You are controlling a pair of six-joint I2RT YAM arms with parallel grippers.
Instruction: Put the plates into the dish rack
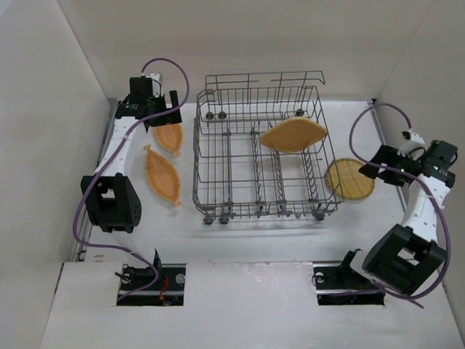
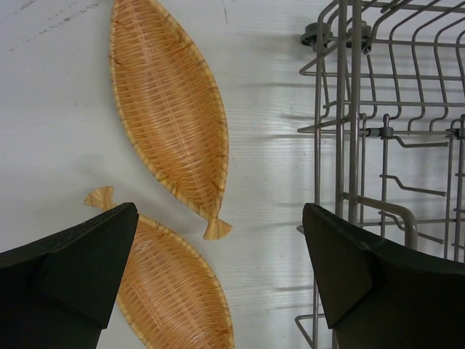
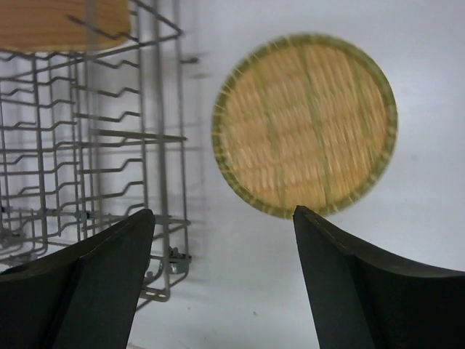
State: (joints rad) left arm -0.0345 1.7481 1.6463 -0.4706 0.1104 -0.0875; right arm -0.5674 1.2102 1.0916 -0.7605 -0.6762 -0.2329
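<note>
Outside, one plate (image 1: 349,179) lies beside, perhaps touching, the dish rack (image 1: 261,206).

We see a grey metal wire dish rack (image 1: 197,156) mid-table, with a pointed-oval woven orange plate (image 1: 293,135) resting in its right rear. Two fish-shaped woven orange plates (image 1: 163,175) (image 1: 169,137) lie flat to its left. A round green-rimmed woven plate (image 1: 349,179) lies flat just beside its right wall.

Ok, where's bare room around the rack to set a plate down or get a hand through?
The widest bare table is the strip between the near wall of the dish rack and the arm bases. Crowded: two leaf-shaped plates lie left of the rack, a round plate close on its right.
</note>
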